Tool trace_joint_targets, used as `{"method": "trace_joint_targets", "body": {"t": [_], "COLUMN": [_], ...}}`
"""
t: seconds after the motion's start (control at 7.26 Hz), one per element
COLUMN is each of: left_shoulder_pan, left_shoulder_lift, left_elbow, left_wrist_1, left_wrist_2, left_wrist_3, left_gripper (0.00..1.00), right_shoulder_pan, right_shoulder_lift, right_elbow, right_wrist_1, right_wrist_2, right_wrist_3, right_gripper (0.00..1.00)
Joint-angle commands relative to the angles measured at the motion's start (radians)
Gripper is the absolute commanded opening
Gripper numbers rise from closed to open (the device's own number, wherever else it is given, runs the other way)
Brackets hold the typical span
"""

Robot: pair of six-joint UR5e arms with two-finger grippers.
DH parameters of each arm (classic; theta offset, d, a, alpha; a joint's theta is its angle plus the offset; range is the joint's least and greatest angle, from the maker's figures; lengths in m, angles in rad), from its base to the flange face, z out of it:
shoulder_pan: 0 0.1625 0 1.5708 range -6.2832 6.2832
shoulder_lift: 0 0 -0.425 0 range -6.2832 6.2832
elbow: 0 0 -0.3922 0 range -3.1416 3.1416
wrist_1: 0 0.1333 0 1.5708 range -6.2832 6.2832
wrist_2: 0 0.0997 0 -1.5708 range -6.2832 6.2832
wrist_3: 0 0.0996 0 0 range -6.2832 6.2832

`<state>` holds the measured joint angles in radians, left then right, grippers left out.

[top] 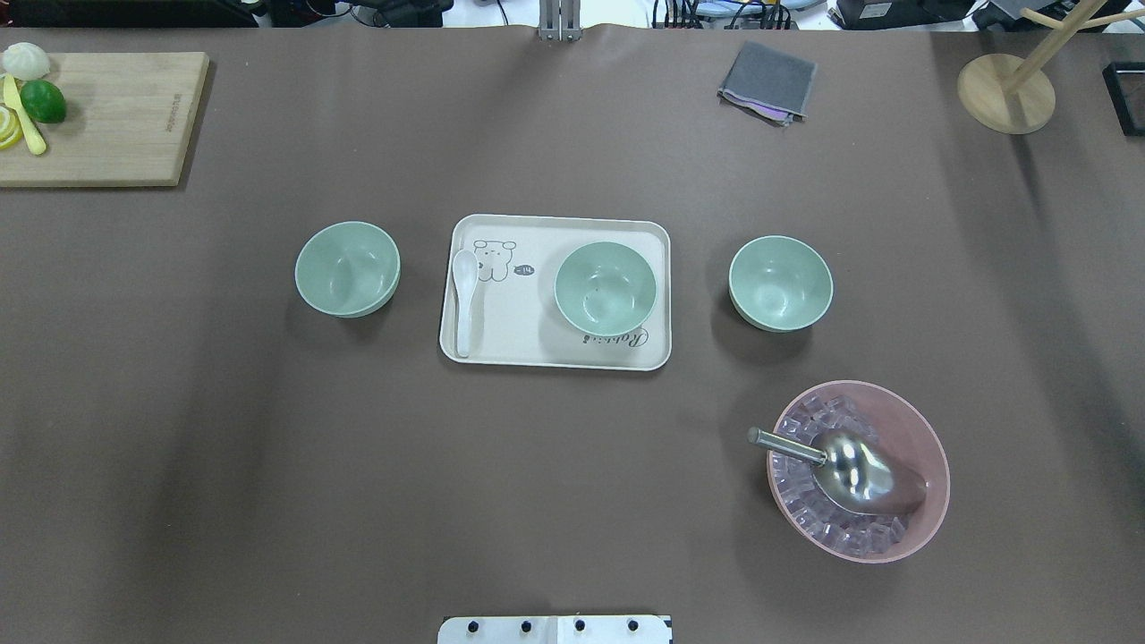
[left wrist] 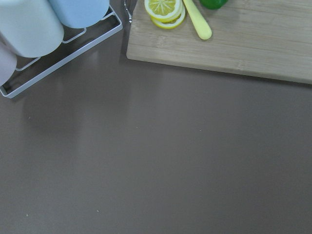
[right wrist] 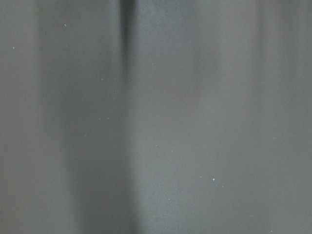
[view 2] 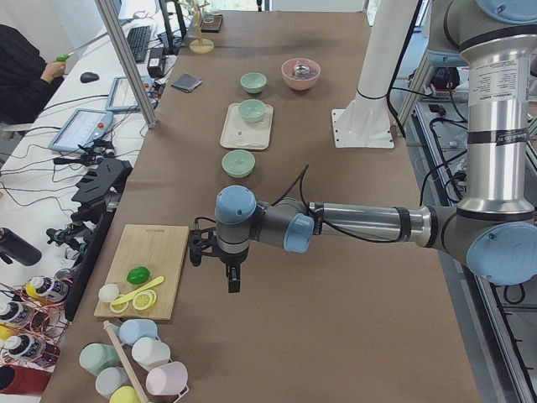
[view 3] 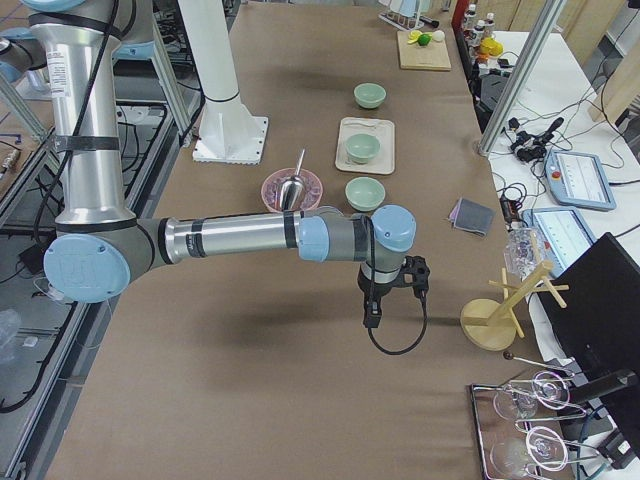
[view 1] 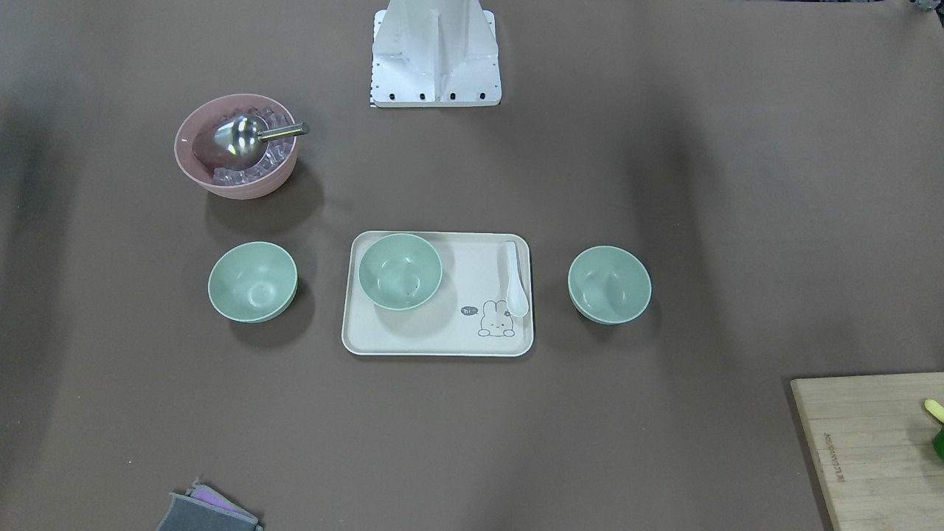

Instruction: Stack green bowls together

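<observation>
Three pale green bowls stand upright in a row across the table. One bowl is on the left, one sits on the cream tray, and one is on the right. They also show in the front view as a bowl on the left, one on the tray and one on the right. All are empty and apart from each other. My left gripper hangs near the cutting board, far from the bowls. My right gripper hangs at the other table end. I cannot tell whether either is open or shut.
A pink bowl with clear cubes and a metal scoop stands near the right green bowl. A white spoon lies on the tray. A cutting board with lime and lemon, a grey cloth and a wooden stand line the far edge.
</observation>
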<state>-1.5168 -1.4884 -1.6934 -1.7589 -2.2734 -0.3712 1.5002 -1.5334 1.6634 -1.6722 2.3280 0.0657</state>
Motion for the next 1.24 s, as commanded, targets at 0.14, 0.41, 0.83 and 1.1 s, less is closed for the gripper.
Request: {"method": "trace_joint_targets", "body": {"t": [0.14,0.41,0.83,1.1], "left_shoulder_pan": [0.0,0.0,0.001,0.0], "left_shoulder_lift": [-0.004,-0.003,-0.006,-0.004], "left_elbow": [0.0,0.0,0.009,0.011], "left_wrist_1": [0.018,0.016,0.016,0.012], "left_wrist_2": [0.025,0.025,0.025,0.025], "left_wrist_3": [0.002,0.002,0.002,0.002], "left_gripper": [0.98,0.98,0.98,0.98], "right_shoulder_pan": [0.0,0.0,0.0,0.0], "right_shoulder_lift": [0.001,0.001,0.01,0.013], "right_elbow": [0.002,0.004,0.009,0.01], "right_wrist_1": [0.0,0.002,0.002,0.002], "right_wrist_2": [0.002,0.002,0.004,0.007], "right_wrist_3": [0.003,0.003,0.029,0.039], "right_gripper": [1.0,1.0,1.0,1.0]}}
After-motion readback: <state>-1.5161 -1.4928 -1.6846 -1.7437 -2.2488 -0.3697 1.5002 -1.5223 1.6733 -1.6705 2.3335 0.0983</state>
